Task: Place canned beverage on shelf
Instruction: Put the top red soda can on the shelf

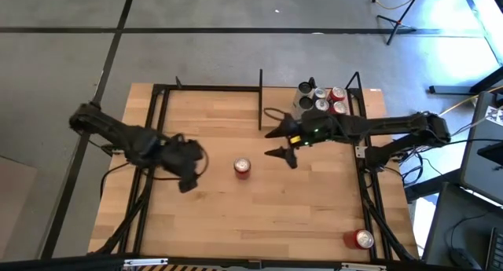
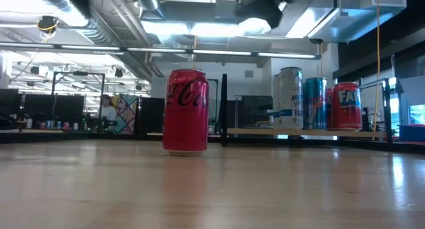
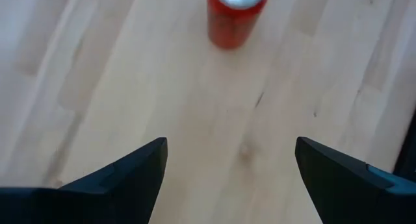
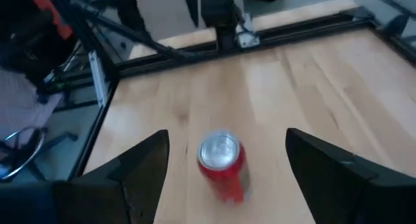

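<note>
A red cola can [image 1: 242,168] stands upright on its base near the middle of the wooden tabletop; it also shows in the low view [image 2: 185,111], the left wrist view [image 3: 235,15] and the right wrist view [image 4: 223,164]. My right gripper [image 1: 281,143] is open above the table, to the can's right and slightly farther. My left gripper [image 1: 192,170] is open, to the can's left. The shelf [image 2: 299,131] at the far right holds several cans [image 1: 322,99].
Another red can [image 1: 362,239] stands at the table's near right corner. Black metal frame rods [image 1: 260,98] run along the table's far edge and sides. Bare wood lies around the middle can.
</note>
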You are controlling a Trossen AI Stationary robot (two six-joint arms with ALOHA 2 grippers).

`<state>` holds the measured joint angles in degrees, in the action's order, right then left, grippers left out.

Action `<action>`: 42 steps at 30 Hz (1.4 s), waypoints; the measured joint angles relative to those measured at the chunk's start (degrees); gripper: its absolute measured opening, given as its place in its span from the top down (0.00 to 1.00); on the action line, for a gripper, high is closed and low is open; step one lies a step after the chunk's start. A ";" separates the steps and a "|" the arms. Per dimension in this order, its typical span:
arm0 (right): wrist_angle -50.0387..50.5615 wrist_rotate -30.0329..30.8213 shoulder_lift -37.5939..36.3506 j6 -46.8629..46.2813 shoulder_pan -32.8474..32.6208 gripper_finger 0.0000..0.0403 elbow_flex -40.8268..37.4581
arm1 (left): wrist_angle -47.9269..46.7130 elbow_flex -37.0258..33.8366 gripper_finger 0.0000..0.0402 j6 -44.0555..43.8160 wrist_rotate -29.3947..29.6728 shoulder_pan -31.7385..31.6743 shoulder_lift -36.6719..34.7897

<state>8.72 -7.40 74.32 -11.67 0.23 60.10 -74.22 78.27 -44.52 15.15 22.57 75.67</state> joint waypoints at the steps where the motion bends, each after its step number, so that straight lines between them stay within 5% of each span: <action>1: 0.20 0.69 1.47 0.10 -0.60 0.26 1.36 | 1.19 -2.87 0.19 -1.97 0.29 1.27 -2.31; 8: 9.75 1.84 16.14 0.31 -2.95 0.26 17.23 | 9.33 -17.77 0.19 -11.16 0.64 7.08 -14.90; 18: 26.72 2.74 34.32 3.09 -4.88 0.26 39.36 | 9.52 -21.89 0.19 -11.85 0.40 9.27 -18.52; 42: 31.24 6.95 42.95 2.96 -5.14 0.26 38.86 | 9.24 -21.89 0.19 -8.28 0.23 9.88 -18.48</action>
<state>39.96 -0.45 117.27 -8.71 -4.91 98.97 -64.98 56.38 -52.80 15.39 32.45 57.19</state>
